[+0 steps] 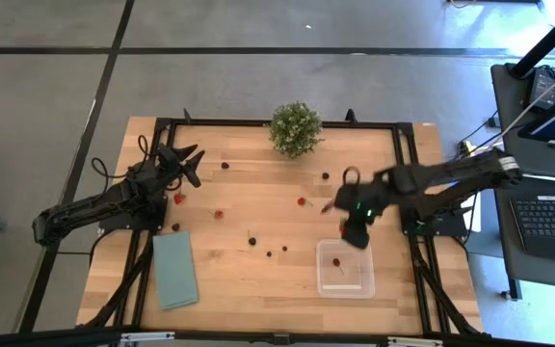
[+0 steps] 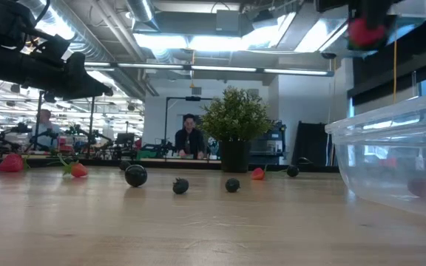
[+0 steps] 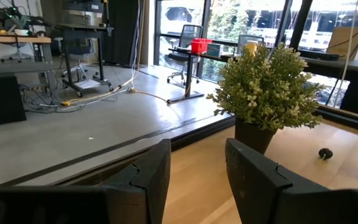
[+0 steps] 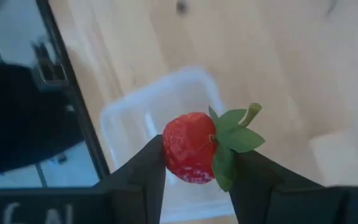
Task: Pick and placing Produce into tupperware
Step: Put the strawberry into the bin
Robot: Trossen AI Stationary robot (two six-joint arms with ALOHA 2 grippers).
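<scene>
Right gripper: the right gripper (image 4: 196,163) hung in the air over the table (image 1: 258,198), just beside the far rim of the container (image 1: 345,269) in the high view.
Right fingers: they were closed part way on a red strawberry (image 4: 190,155), one finger (image 4: 143,168) on each side of it, its green leaves sticking out to one side.
Container: clear and without a lid, it stood on the near right part of the table; the right wrist view showed it below the held strawberry.
Inside the container: one red piece (image 1: 338,262) lay in it.
Other berries: red and dark pieces lay scattered over the middle of the table, well apart from each other, among them a dark berry (image 2: 135,175) and a red one (image 2: 78,170) in the low view.
Left gripper: the left gripper (image 3: 196,174) was raised over the far left part of the table, its fingers apart with nothing between them, facing the potted plant (image 3: 267,93).
Cloth: a teal cloth (image 1: 175,270) lay flat on the near left part of the table.
</scene>
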